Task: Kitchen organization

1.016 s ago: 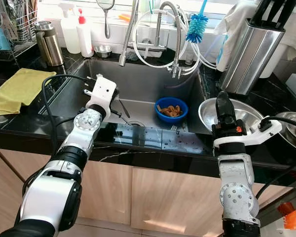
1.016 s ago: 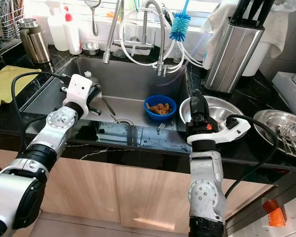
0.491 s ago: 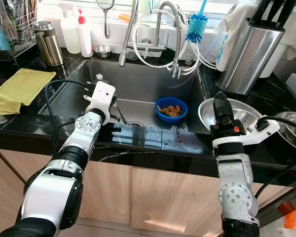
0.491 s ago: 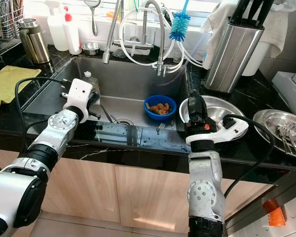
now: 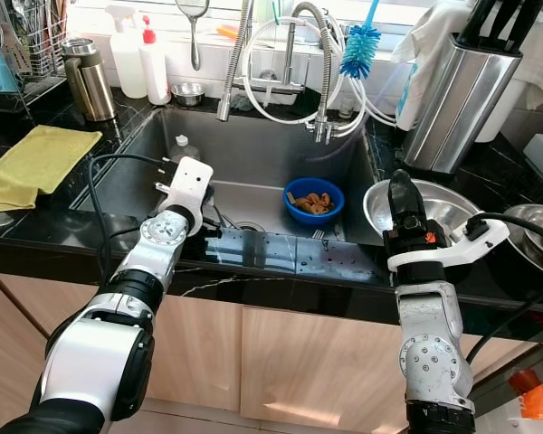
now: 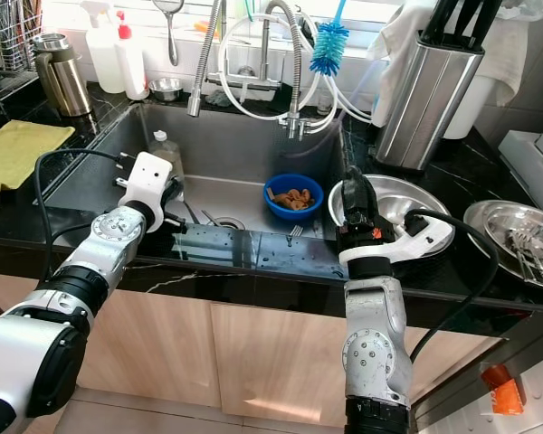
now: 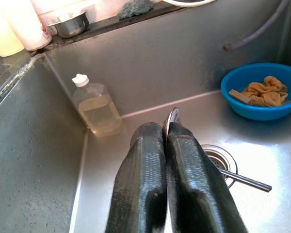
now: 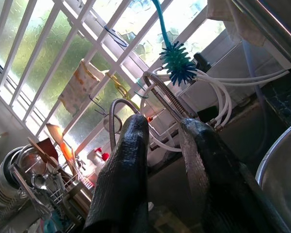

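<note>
Kitchen sink (image 5: 253,149), a deep steel basin set in a black counter (image 5: 281,262), holds most of what is in play; going from the left, a yellow cloth (image 5: 32,163) lies on the counter, with a steel flask (image 5: 89,80) and two white bottles (image 5: 140,59) standing behind it near the sink's back corner; inside the basin, a clear bottle of pale liquid with a white cap (image 7: 94,108) stands against the left wall; the left gripper (image 7: 169,133) reaches down into the sink near the drain (image 7: 220,158), its two black fingers (image 7: 143,179) pressed together on a thin piece of metal cutlery (image 7: 172,115) whose tip sticks up between them; a metal rod (image 7: 245,180) lies across the drain, and whether it belongs to the held piece cannot be told; further right a blue bowl (image 5: 314,199) with tan scraps sits on the sink floor, and a fork (image 5: 319,233) lies just in front of it; the right gripper (image 5: 401,192) stands upright over a steel bowl (image 5: 434,206) on the counter right of the sink, its fingers (image 8: 123,170) parted and holding nothing; a steel knife block (image 5: 462,95) stands behind.
</note>
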### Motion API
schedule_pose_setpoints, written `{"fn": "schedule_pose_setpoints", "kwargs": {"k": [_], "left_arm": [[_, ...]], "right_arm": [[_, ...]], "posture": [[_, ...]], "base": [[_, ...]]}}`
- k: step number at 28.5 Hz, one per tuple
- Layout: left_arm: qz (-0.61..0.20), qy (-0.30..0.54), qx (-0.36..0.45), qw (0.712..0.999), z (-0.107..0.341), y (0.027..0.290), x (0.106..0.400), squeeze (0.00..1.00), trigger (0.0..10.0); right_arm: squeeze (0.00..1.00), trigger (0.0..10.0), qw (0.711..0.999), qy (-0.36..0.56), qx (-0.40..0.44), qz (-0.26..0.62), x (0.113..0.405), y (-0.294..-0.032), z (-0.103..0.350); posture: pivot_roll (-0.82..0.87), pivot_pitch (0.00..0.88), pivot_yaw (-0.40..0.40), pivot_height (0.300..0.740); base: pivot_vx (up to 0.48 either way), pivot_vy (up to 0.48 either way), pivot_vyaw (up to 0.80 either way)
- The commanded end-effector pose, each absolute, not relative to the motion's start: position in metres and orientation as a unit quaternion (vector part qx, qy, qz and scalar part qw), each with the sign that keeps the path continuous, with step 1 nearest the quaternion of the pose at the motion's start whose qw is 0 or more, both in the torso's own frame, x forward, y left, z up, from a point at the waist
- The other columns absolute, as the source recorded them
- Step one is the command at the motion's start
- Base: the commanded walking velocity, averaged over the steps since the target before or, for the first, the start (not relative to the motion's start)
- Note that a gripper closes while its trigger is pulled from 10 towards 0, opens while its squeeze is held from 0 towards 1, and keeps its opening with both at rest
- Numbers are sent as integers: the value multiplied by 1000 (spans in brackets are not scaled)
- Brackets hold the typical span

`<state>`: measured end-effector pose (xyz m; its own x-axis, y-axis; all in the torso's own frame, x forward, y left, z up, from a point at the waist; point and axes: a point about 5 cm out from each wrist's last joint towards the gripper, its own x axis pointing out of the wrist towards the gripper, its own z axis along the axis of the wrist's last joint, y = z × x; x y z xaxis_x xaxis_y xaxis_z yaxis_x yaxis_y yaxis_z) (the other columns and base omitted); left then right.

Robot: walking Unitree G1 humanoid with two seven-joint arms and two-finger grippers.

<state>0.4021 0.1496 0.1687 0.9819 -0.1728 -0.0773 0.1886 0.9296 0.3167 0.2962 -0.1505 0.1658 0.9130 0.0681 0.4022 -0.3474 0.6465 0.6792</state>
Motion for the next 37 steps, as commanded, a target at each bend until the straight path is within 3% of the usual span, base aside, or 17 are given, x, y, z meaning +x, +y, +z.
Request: {"fn": "schedule_pose_setpoints", "kwargs": {"k": [1, 3, 6, 19, 20, 25, 29, 34, 37], "left_arm": [[-91, 22, 159, 983, 174, 146, 404, 812, 10000], [-91, 22, 157, 983, 174, 147, 404, 816, 10000], [-90, 21, 155, 984, 175, 147, 405, 1000, 10000], [-86, 12, 115, 990, 180, 146, 406, 1000, 10000], [-83, 5, 103, 991, 183, 145, 406, 0, 10000], [-89, -19, 90, 992, 189, 143, 406, 0, 10000], [-102, -40, 83, 991, 193, 139, 405, 0, 10000], [-137, -75, 91, 984, 191, 135, 398, 0, 10000], [-137, -73, 91, 984, 189, 135, 397, 0, 10000]], "right_arm": [[0, 10000, 882, -113, 445, 110, 279, -122, 134], [0, 10000, 882, -112, 444, 110, 279, -122, 133], [0, 10000, 883, -111, 443, 111, 279, -121, 133], [0, 10000, 884, -109, 441, 111, 279, -121, 133], [0, 10000, 884, -109, 441, 110, 279, -121, 133], [0, 10000, 890, -109, 433, 98, 279, -124, 132], [0, 10000, 913, -119, 386, 64, 279, -136, 139], [0, 10000, 955, -143, 252, -60, 270, -190, 162], [0, 10000, 964, -134, 211, -90, 267, -205, 167]], "posture": [[77, 0, -54, 740], [77, 0, -56, 740], [77, 0, -58, 740], [78, 0, -59, 740], [78, 0, -59, 740], [78, 0, -60, 740], [75, 0, -62, 740], [64, 0, -65, 740], [63, 0, -66, 740]], "base": [[0, 0, 0], [0, 0, 0], [0, 0, 0], [0, 0, 0], [0, 0, 0], [0, 0, 0], [0, 0, 0], [0, 0, 0], [0, 0, 0]]}}
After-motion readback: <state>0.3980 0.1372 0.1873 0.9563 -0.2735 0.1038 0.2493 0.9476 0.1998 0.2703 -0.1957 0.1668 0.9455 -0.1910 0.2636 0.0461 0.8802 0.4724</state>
